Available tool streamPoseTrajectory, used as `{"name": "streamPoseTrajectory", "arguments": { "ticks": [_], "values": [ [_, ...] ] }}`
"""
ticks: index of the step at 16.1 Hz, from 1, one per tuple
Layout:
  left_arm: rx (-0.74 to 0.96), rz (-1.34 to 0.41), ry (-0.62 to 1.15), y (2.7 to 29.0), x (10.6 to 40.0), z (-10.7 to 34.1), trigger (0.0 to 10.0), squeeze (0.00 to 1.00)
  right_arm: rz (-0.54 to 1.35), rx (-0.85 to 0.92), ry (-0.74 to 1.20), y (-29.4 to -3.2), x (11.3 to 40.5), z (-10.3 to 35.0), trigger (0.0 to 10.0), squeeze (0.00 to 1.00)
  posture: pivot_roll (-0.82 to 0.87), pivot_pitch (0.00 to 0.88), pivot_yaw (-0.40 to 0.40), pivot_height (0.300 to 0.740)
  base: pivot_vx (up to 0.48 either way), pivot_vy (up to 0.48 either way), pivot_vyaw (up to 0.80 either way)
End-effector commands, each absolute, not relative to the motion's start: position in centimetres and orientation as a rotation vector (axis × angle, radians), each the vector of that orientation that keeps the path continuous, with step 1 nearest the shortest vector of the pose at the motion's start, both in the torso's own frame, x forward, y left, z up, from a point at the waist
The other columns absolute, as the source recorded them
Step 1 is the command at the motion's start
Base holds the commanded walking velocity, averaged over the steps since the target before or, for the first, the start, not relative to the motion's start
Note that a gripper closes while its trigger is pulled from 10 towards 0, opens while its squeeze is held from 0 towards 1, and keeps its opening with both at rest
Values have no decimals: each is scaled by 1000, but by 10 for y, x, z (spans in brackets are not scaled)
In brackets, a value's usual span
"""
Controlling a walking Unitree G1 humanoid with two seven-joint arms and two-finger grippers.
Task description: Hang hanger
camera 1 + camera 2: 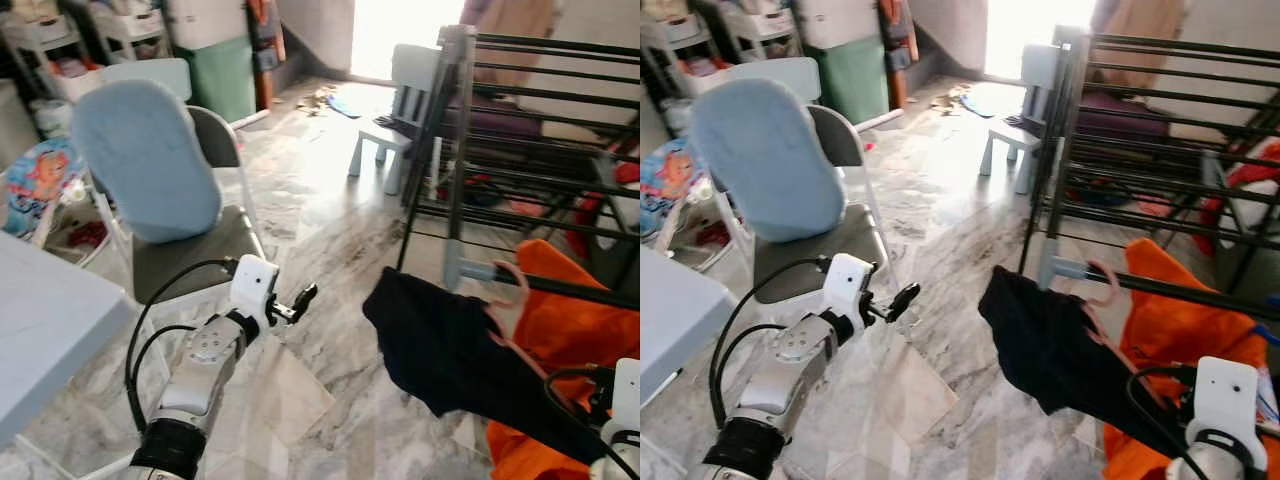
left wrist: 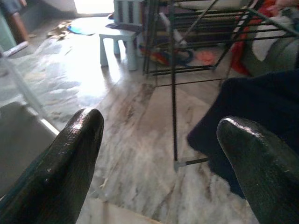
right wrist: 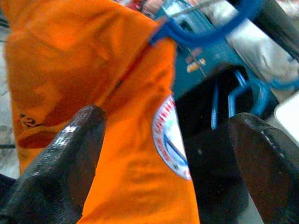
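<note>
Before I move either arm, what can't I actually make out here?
- Right gripper: head views cut it off at the bottom edge.
- Pink hanger: its lower part is hidden under the black garment.
- Orange shirt: its round logo is cut off and too blurred to read in the right wrist view.
- Blue hanger: what it hangs on is out of frame.

Floor: grey-veined marble tile (image 1: 330, 230). A grey folding chair (image 1: 195, 245) carries a light blue cushion (image 1: 145, 160). A pale plastic stool (image 1: 385, 140) stands near the bright doorway (image 1: 395, 30). A green bin (image 1: 220, 75) stands by the far wall.
</note>
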State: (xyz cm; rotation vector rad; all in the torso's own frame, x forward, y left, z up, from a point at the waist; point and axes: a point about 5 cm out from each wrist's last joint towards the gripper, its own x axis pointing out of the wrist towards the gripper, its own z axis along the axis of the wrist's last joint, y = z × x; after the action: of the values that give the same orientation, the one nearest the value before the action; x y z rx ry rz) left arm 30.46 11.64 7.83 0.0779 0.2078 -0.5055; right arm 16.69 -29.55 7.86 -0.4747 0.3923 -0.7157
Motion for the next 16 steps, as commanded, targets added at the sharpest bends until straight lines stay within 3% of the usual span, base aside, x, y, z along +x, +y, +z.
{"name": "streamPoseTrajectory", "arguments": {
  "ticks": [1,8,12,13,14,15,16],
  "values": [
    [83,-509,198,118,306,82,10000,0,-666,-486,421,-301,165,73,10000,0,-6,0,-19,740,0,0,0],
    [89,-512,211,122,308,84,10000,0,-698,-628,522,-374,147,78,10000,0,3,0,-11,740,0,0,0],
    [94,-518,220,124,308,84,10000,0,-584,-521,629,-378,139,57,10000,0,9,0,-3,740,0,0,0],
    [94,-520,222,124,307,83,10000,0,-548,-468,641,-377,137,51,4863,0,8,0,-1,740,0,0,0],
    [94,-522,223,124,307,83,10000,0,-521,-446,649,-377,135,47,3882,0,8,0,-1,740,0,0,0],
    [93,-524,224,123,308,84,10000,0,-475,-423,658,-378,134,43,0,0,7,0,3,740,0,0,0],
    [94,-528,226,122,308,84,10000,0,-455,-437,650,-381,135,43,0,0,7,0,3,740,0,0,0]
  ]
}}
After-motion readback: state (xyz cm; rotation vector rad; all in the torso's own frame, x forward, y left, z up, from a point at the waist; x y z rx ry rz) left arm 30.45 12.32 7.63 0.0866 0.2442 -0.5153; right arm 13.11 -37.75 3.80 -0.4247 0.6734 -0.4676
